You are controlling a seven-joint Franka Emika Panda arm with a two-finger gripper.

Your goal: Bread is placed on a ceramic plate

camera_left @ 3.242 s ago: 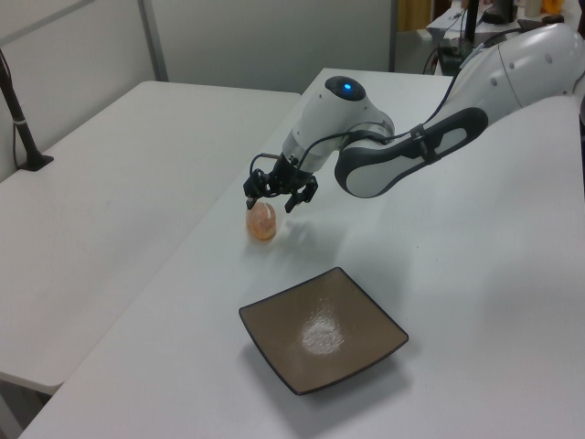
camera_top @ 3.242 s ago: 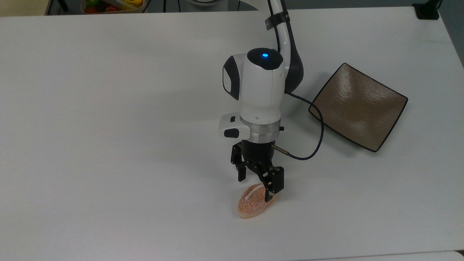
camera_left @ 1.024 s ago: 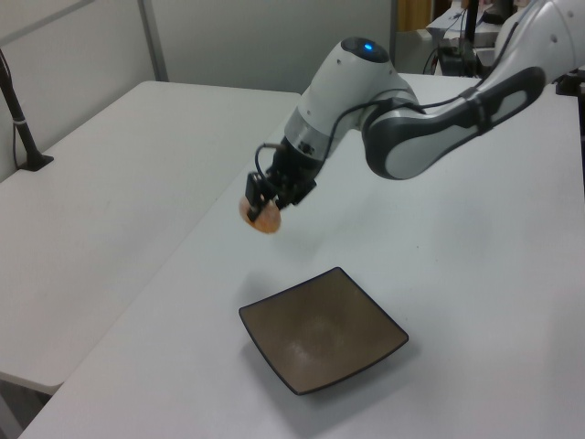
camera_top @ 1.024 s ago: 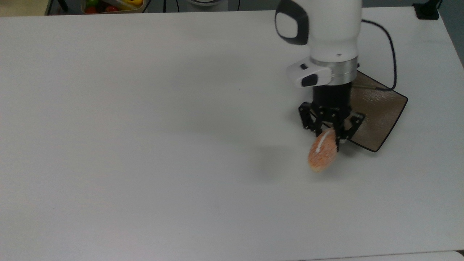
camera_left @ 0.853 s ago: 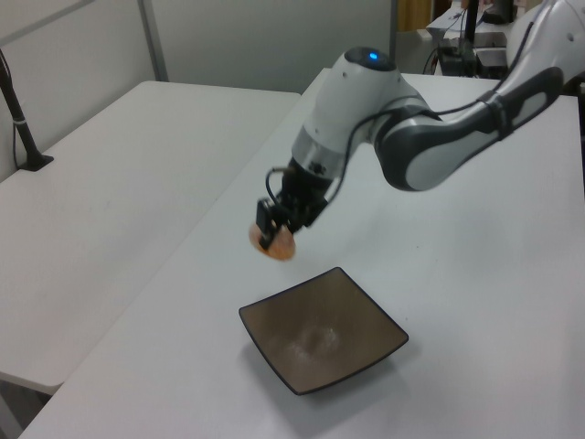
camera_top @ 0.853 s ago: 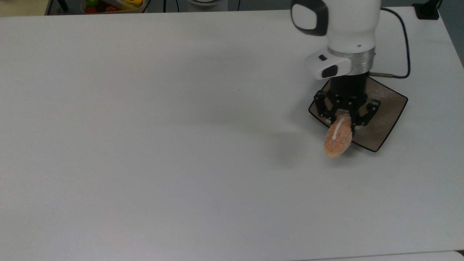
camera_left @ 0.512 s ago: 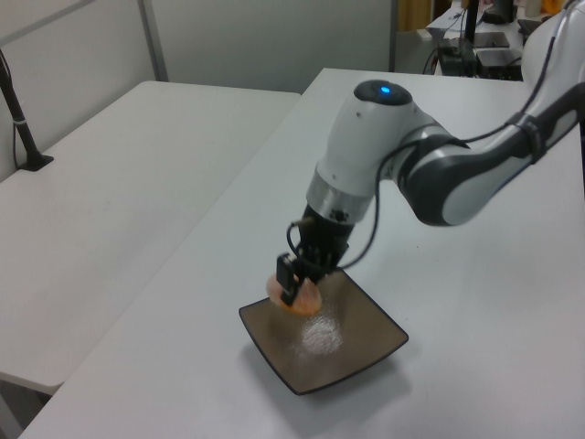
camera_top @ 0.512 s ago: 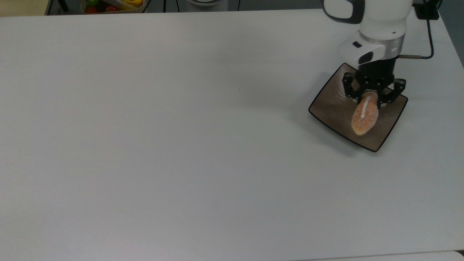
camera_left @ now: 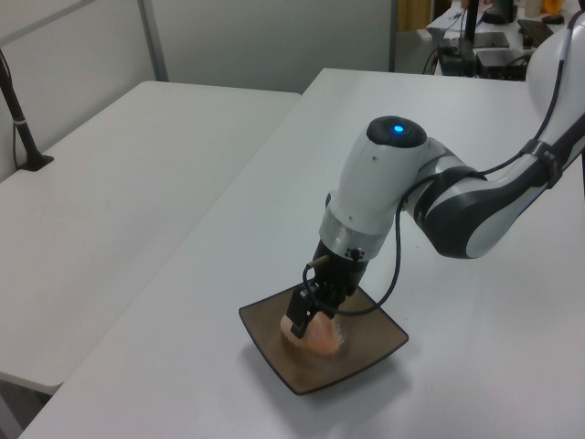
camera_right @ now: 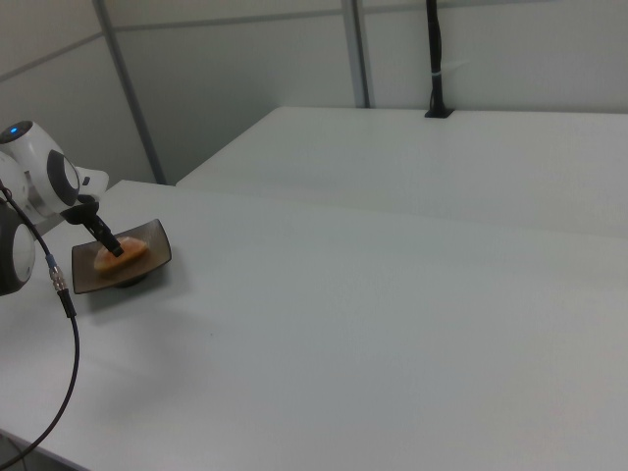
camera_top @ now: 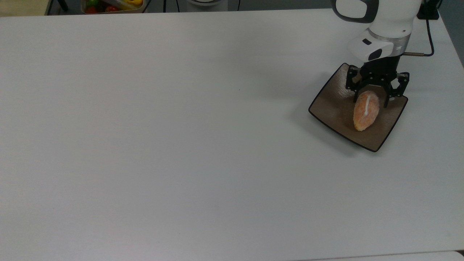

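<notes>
The bread [camera_top: 366, 115], an orange-speckled oval bun with a white stripe, lies on the square brown ceramic plate [camera_top: 331, 105] at the top view's right. My gripper [camera_top: 371, 99] stands over the bun's far end, open, one finger on each side, with a slim gap at the right finger [camera_top: 386, 101]. In the left view the gripper [camera_left: 309, 320] points down at the bread [camera_left: 320, 340] inside the plate [camera_left: 375, 337]. The right view shows the bread [camera_right: 120, 255] on the plate [camera_right: 154, 261] under the gripper [camera_right: 110, 245].
A bin of coloured fruit [camera_top: 108, 5] sits beyond the table's far edge at the top view's upper left. A black cable [camera_top: 430, 34] loops beside the wrist. A second table [camera_left: 101, 201] with a black post [camera_left: 20, 123] stands at the left view's left.
The gripper carried the bread from the table's front across to the plate and lowered it. The fingers have spread a little, and the bun now rests flat on the plate.
</notes>
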